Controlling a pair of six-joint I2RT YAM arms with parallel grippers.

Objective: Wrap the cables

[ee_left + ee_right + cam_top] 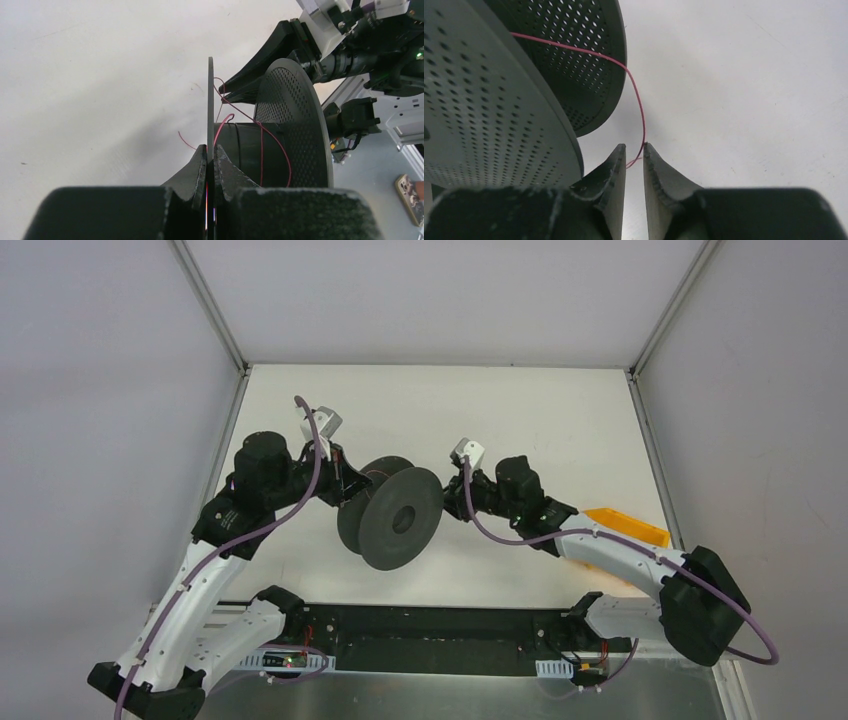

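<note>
Pink cable [640, 107], end hidden behind spool flange [484, 100]

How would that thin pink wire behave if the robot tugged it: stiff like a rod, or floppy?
Probably floppy: the thin pink wire sags in a loose curve from the dark grey perforated spool to the right gripper. Likely slippery to hold: it is far thinner than the gap between the jaws, so it may slide out.
</note>
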